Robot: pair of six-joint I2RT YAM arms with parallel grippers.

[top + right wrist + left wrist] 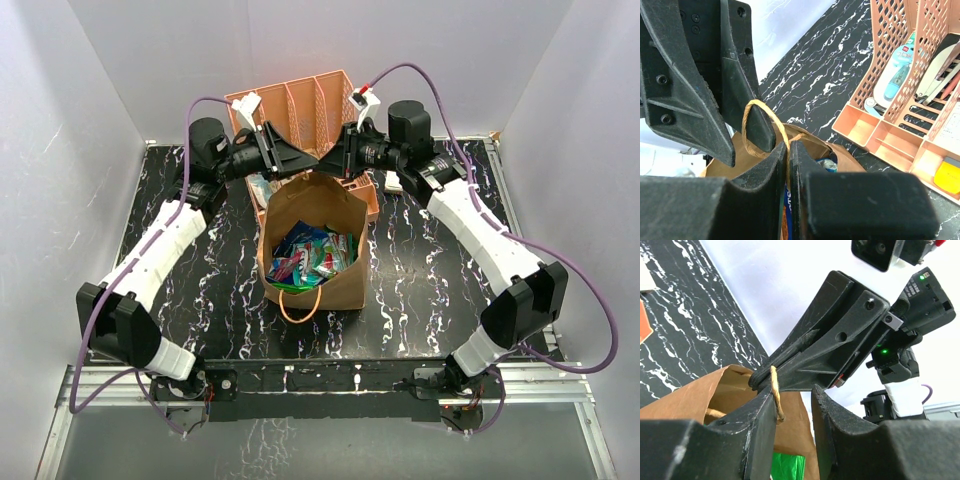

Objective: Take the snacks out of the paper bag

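The brown paper bag (345,285) stands open mid-table with several glossy snacks (312,252) inside: teal, red, blue and green packets. My right gripper (788,142) is shut on the bag's far loop handle (755,102) just above the far rim (318,180). My left gripper (792,390) is closing, facing the right one, with one finger (757,125) through that same loop. The cord (775,400) lies over the left finger. A green packet (785,467) shows below the left fingers, and a blue packet (827,162) shows inside the bag.
An orange-pink slotted rack (300,100) with small items stands right behind the bag, close to both grippers; it also shows in the right wrist view (890,135). The bag's near handle (298,305) hangs over its front. White walls enclose the black marbled table (420,290).
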